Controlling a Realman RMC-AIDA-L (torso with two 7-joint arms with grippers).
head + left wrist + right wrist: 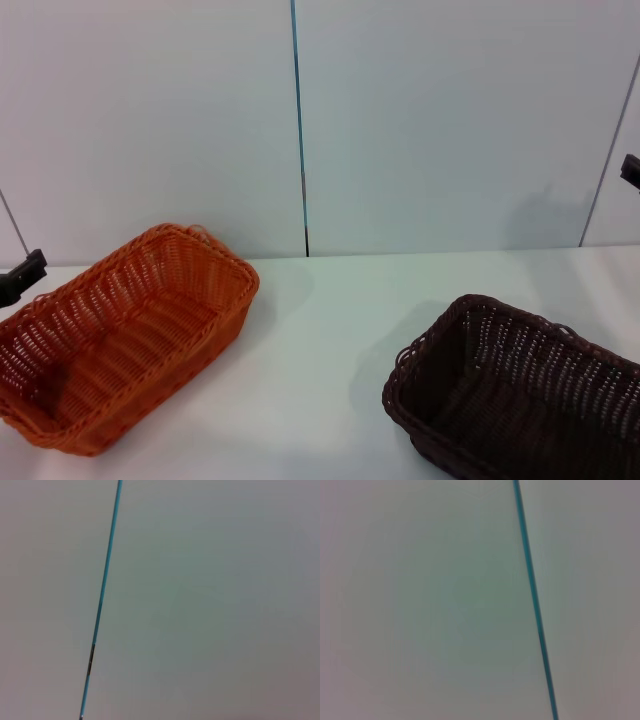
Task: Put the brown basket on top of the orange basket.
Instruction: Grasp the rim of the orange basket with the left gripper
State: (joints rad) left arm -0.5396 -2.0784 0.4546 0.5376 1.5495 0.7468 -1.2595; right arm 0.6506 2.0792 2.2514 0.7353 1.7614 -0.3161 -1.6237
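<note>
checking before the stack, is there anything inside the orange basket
Nothing shows inside the orange basket: its woven floor and far inner walls are bare. The near rim hides the strip of floor just behind it. The brown basket sits apart on the table.

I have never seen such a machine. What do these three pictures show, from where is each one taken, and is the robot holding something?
The robot has two arms with grippers. The head camera looks down on a white table. The orange basket stands on the robot's left, the brown basket on its right, apart. Nothing is held: only a dark tip of the left gripper and of the right gripper shows at the picture's edges. The two wrist cameras see only a pale wall with a blue seam.
</note>
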